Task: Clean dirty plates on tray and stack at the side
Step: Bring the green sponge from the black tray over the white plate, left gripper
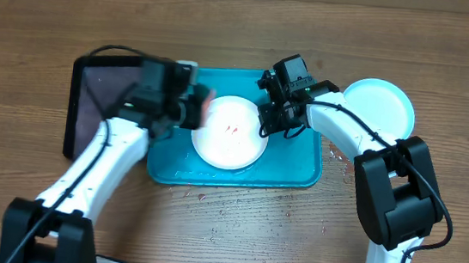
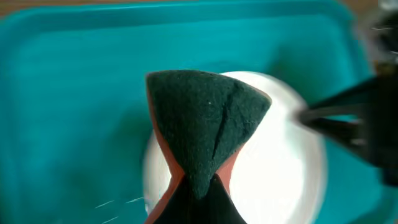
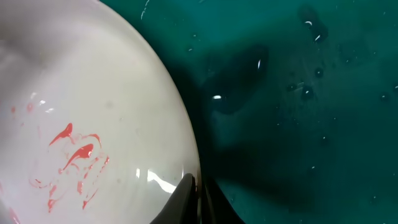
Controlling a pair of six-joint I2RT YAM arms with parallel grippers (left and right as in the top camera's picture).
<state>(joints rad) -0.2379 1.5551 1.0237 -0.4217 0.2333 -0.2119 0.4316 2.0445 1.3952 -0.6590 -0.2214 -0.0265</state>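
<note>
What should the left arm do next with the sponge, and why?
Probably bring the sponge onto the red smears on the white plate and wipe. The left end effector holds it at the plate's edge, and the right end effector pinches the rim, steadying it.

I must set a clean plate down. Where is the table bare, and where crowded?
Bare table in front of the tray, between the two arms, and behind it. Crowded over the tray: white plate, sponge, left end effector and right end effector meet.
</note>
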